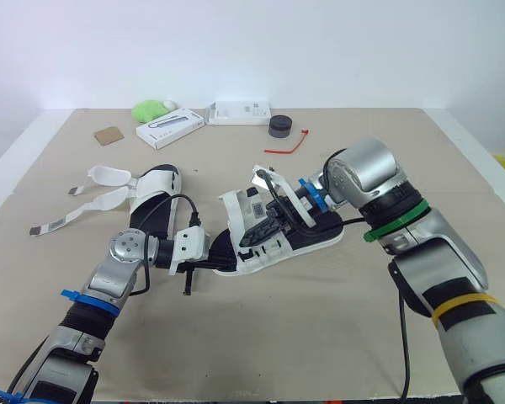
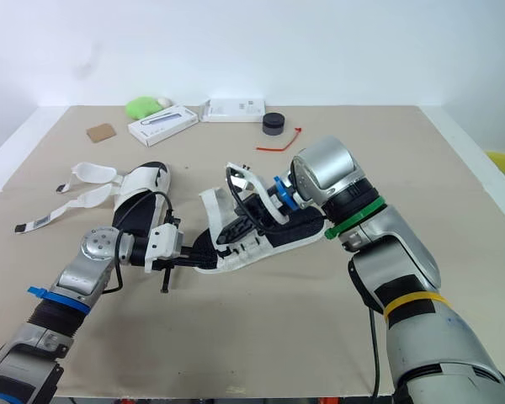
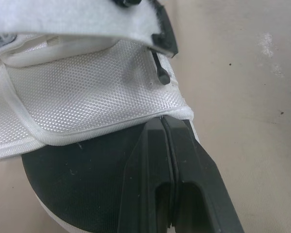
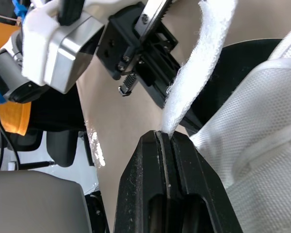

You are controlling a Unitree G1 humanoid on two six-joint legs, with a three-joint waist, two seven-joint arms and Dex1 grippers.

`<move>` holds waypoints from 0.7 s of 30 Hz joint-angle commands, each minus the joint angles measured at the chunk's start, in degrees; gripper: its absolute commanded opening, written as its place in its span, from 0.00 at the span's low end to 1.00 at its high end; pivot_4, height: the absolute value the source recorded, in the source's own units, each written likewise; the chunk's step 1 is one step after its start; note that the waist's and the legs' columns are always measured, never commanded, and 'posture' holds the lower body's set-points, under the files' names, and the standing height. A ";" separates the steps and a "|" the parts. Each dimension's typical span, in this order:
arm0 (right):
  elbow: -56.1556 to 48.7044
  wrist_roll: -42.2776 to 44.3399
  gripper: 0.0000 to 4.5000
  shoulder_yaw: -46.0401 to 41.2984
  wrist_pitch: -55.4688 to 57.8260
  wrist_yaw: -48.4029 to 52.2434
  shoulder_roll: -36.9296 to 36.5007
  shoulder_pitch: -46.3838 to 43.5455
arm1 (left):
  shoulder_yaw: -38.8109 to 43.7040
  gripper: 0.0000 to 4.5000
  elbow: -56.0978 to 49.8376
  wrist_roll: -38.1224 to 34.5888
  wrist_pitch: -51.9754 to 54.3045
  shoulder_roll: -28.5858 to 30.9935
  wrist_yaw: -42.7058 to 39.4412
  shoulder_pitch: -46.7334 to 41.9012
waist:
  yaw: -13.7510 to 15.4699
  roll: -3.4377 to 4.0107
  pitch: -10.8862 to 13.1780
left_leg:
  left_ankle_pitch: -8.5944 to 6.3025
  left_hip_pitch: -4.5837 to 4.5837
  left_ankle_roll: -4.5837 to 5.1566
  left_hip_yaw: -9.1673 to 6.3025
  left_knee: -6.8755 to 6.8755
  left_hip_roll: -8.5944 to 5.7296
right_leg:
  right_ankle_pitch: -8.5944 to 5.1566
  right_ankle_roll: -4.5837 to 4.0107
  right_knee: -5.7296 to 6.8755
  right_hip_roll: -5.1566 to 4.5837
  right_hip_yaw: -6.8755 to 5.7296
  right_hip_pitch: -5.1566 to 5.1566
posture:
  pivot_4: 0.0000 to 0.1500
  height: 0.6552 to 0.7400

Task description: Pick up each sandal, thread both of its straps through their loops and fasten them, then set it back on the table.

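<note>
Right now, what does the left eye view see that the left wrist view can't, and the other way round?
Left eye view: the second sandal lying with loose straps, a white box, a red tie, and the right gripper. Left wrist view: the fine weave of the white mesh up close. Both: the held sandal and the left gripper shut at the edge of its white mesh.

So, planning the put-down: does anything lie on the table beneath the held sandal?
Nothing visible does. The table beneath the held sandal is bare; the other sandal lies apart, to the robot's left.
</note>
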 commanded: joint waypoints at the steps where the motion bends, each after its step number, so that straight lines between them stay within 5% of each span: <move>1: 0.35 0.18 0.01 -1.55 -1.83 -0.25 0.30 -1.56 | -3.14 0.00 1.14 2.19 0.35 0.03 -1.11 1.69 | 0.00 0.00 0.00 | 0.00 0.00 0.00 0.00 0.00 0.00 | 0.00 0.00 0.00 0.00 0.00 0.00 | 1.00 1.00; 21: -0.54 -0.54 0.01 1.28 -2.63 2.11 -1.12 -0.35 | -3.15 0.00 -0.08 2.03 1.00 0.22 -0.62 2.72 | 0.00 0.00 0.00 | 0.00 -0.01 0.00 0.01 0.00 0.00 | 0.00 0.00 -0.02 -0.01 0.00 0.00 | 1.00 1.00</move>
